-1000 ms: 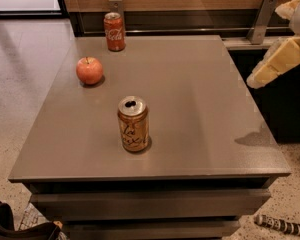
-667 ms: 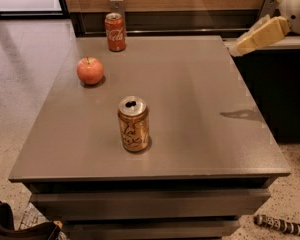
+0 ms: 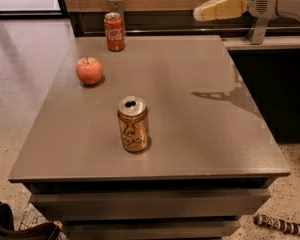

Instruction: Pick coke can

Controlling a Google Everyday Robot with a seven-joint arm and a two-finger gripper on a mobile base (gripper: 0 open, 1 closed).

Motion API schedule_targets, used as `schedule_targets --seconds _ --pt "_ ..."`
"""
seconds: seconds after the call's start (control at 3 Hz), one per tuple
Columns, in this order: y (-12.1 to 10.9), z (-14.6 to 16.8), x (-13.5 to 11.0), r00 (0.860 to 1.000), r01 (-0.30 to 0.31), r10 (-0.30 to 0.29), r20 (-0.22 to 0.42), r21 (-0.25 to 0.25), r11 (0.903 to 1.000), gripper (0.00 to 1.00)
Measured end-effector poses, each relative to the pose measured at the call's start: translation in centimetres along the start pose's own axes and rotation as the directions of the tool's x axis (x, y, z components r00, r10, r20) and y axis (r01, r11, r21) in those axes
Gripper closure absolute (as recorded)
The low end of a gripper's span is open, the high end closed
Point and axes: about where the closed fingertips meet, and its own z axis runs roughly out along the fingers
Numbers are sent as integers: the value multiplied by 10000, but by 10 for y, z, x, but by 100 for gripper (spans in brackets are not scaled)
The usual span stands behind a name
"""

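Observation:
The coke can (image 3: 114,31), red with white script and a silver top, stands upright at the far edge of the grey table (image 3: 190,134), left of centre. My gripper (image 3: 202,11) hangs in the air at the top right, above the table's far right part, its pale yellow fingers pointing left toward the can. It is well to the right of the can and holds nothing that I can see.
An orange-gold can (image 3: 133,123) with brown script stands upright near the table's middle front. A red apple (image 3: 89,70) lies at the left, in front of the coke can. A dark counter (image 3: 270,44) runs along the right. A striped object (image 3: 280,225) lies on the floor.
My gripper has moved up and to the left, from beside the table's right edge to above its far right part. The cans and the apple have not moved.

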Motion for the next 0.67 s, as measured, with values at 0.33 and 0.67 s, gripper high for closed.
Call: schedule_targets --seconds 0.33,0.67 --pt "0 0 0 10000 0 0 1 -1 10000 0" --pt "5 20 6 9999 -112 111 -52 -230 9997 0"
